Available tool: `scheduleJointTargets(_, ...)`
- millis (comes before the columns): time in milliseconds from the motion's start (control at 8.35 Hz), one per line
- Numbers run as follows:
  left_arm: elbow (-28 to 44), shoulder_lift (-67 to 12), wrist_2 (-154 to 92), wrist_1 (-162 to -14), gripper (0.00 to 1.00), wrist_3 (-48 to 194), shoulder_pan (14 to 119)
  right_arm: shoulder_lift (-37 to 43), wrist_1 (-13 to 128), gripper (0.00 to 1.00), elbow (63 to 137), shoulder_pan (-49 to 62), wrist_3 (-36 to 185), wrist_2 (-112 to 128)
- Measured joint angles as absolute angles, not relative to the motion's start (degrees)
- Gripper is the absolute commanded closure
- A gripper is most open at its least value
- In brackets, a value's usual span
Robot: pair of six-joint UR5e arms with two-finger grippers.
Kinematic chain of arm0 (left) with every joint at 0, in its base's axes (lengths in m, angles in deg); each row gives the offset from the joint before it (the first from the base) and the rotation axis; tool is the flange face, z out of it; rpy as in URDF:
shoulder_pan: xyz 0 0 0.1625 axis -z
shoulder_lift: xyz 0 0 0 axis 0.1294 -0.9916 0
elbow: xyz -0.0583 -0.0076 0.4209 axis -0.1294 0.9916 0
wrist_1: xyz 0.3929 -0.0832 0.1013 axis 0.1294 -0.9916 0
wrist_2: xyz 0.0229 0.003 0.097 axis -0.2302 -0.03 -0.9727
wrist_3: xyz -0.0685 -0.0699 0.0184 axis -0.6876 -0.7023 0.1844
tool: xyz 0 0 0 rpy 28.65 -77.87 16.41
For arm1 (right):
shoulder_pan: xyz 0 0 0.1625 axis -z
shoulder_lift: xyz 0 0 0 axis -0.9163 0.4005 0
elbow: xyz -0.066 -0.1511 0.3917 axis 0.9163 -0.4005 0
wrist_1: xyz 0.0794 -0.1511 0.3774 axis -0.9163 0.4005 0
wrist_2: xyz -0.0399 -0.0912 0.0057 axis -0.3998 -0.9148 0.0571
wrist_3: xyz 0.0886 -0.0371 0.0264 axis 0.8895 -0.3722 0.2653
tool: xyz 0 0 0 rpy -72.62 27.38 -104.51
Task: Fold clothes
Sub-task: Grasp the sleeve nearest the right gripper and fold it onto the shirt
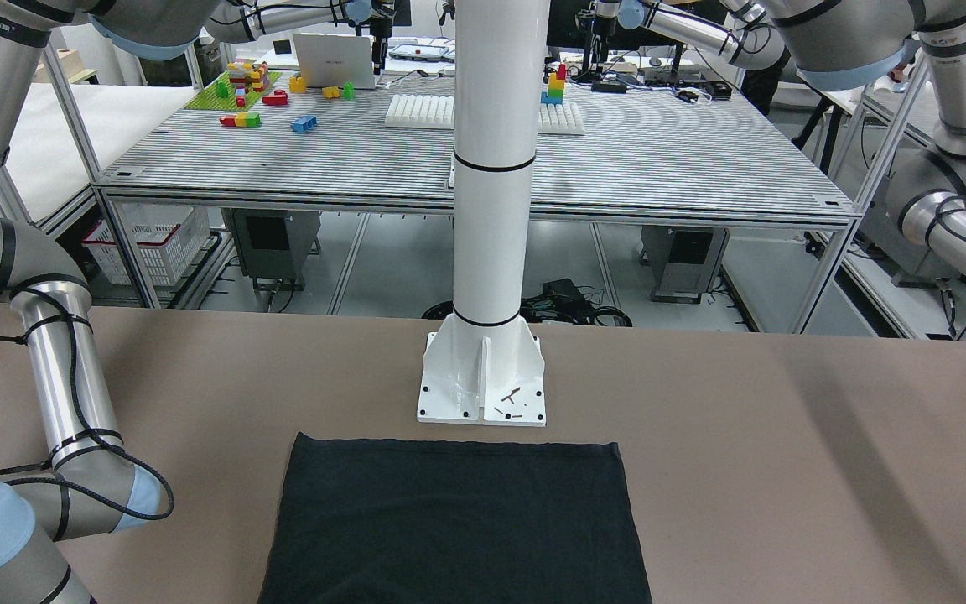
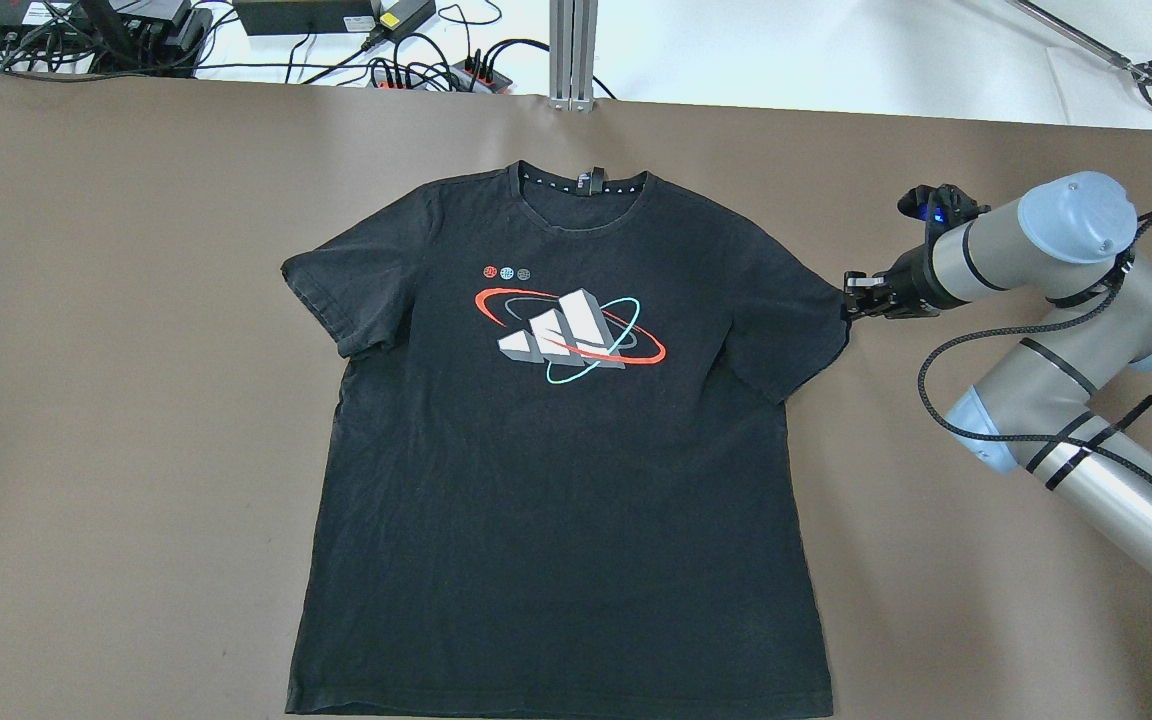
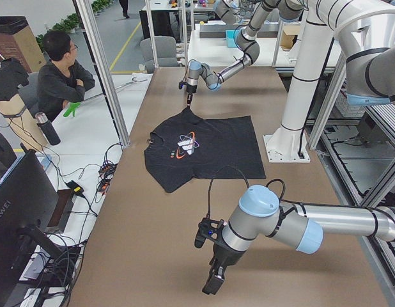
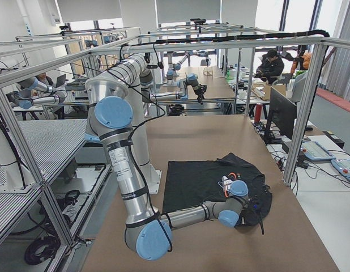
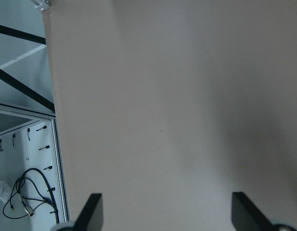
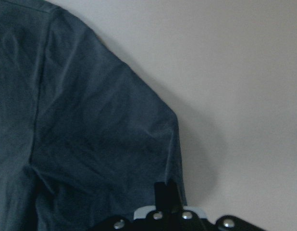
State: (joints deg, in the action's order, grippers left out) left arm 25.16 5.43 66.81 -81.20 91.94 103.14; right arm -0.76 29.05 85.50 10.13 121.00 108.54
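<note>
The clothes point(image 2: 556, 450) are one black T-shirt with a printed chest logo, spread flat and face up in the middle of the brown table point(image 2: 86, 400). My right gripper point(image 2: 851, 300) is at the tip of the shirt's right-hand sleeve and is shut on its hem. The right wrist view shows one finger point(image 6: 166, 192) lying over the sleeve edge point(image 6: 115, 144), which is raised a little off the table. My left gripper point(image 5: 167, 207) is open over bare table, far from the shirt, near the table's end point(image 3: 213, 281).
The white pillar base point(image 1: 483, 377) stands just behind the shirt's bottom hem point(image 1: 458, 445). Cables and power strips point(image 2: 436, 70) lie beyond the far table edge. A person point(image 3: 60, 70) sits off the table's far side, past a metal post.
</note>
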Motion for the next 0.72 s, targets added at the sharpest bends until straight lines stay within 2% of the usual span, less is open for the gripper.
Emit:
scheduleJointTargets(240, 25.05, 5.48, 66.81, -81.2, 0.06, 91.91, 103.14, -4.3, 33.76, 1.0, 88.95, 12.87, 126.89, 107.25)
scheduleJointTargets(719, 24.5, 5.39, 66.76, -81.29, 0.06, 90.97, 103.09, -11.6, 37.24, 1.0, 87.69, 19.3, 132.53, 95.52)
